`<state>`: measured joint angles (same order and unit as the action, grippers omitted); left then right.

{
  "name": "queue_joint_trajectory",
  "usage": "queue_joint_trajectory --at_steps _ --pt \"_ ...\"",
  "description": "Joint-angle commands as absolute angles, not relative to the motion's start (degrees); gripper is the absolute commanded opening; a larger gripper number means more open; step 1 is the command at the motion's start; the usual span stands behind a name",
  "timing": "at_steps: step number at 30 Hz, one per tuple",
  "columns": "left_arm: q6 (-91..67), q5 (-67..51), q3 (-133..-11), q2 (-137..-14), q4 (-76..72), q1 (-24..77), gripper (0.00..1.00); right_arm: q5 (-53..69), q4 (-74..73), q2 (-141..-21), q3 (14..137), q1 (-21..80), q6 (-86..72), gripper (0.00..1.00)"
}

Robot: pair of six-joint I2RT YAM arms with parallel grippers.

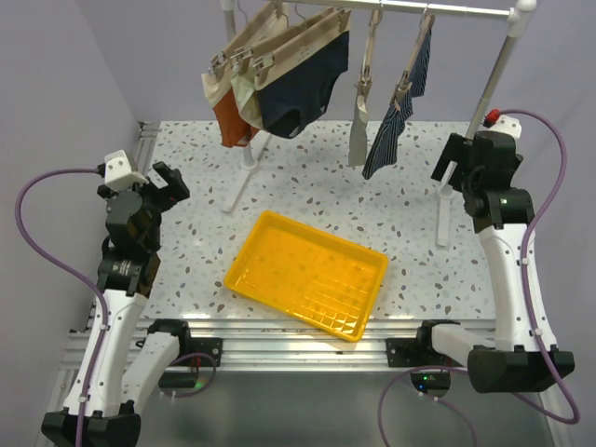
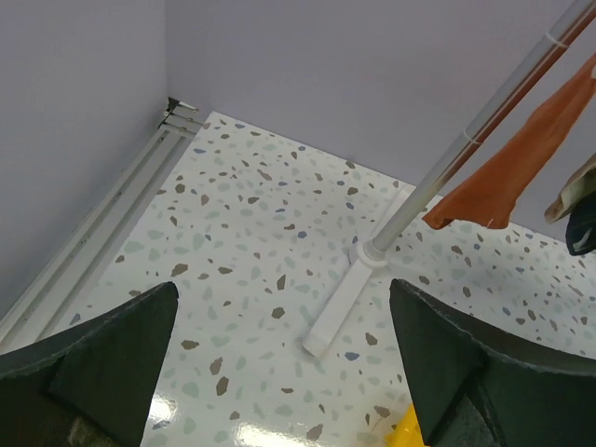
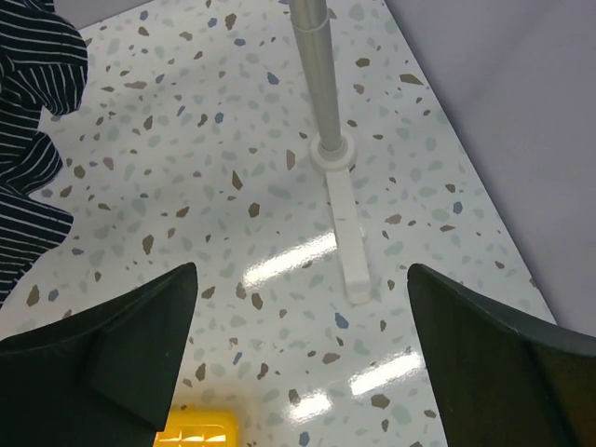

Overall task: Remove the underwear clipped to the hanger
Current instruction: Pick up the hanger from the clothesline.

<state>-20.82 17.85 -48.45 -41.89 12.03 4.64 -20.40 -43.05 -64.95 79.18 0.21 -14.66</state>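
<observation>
The left gripper (image 2: 284,363) has its two dark fingers (image 2: 88,358) spread wide apart with nothing between them, held above the speckled white terrazzo tabletop (image 2: 251,214) near the table's left side. Ahead of it lies open tabletop running to the aluminium rail (image 2: 112,219) along the left wall and to the back corner. To its right rises the white left post of the clothes rack (image 2: 438,177), planted on a flat white foot (image 2: 340,303), and the orange-red brief (image 2: 507,172) hangs just past that post, clear of the table.

The right gripper (image 3: 303,358) also stands with its fingers (image 3: 121,345) fully parted and empty, above the table's right side. Before it is the rack's grey-white right post (image 3: 317,79) on its flat white foot (image 3: 349,233), with bare tabletop on both sides; the purple wall closes in on the right. The navy brief with thin white stripes (image 3: 28,140) hangs at the far left of this view.

From above, the underwear hangs clipped on hangers along the white rail (image 1: 419,9) at the back: the cream-green brief (image 1: 244,84), the orange-red one, and the solid navy brief (image 1: 303,88) bunched at the left, a narrow grey-white brief (image 1: 361,116) and the striped one further right. A shallow yellow plastic tray (image 1: 307,275) lies on the table between the two arms, its front right corner reaching over the aluminium rail at the front edge, with free table on its other sides.
</observation>
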Motion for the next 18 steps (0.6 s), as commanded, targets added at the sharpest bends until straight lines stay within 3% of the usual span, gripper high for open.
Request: queue_joint_trajectory --at_steps 1,5,6,10,16,18 --pt "-19.3 15.6 -51.9 -41.1 12.9 4.8 1.00 -20.8 -42.5 -64.3 82.6 0.1 -13.1 0.99" --pt "-20.1 13.8 -53.0 -41.7 13.7 4.8 1.00 -0.2 -37.0 -58.6 80.8 0.2 7.2 0.99" --pt "-20.2 13.2 -53.8 -42.0 14.3 4.8 1.00 13.9 -36.6 -57.4 80.3 0.1 10.4 0.99" --pt "-20.2 11.9 -55.1 -42.9 14.9 4.8 1.00 22.9 -40.4 -58.8 85.5 0.9 10.5 0.99" --pt "-20.4 10.8 -56.2 -44.0 14.0 4.7 1.00 36.4 -54.9 -73.3 103.6 0.8 9.9 0.99" --pt "-20.3 10.4 -56.5 -44.2 14.3 4.8 1.00 40.4 -52.5 -76.3 106.0 0.8 2.9 0.99"
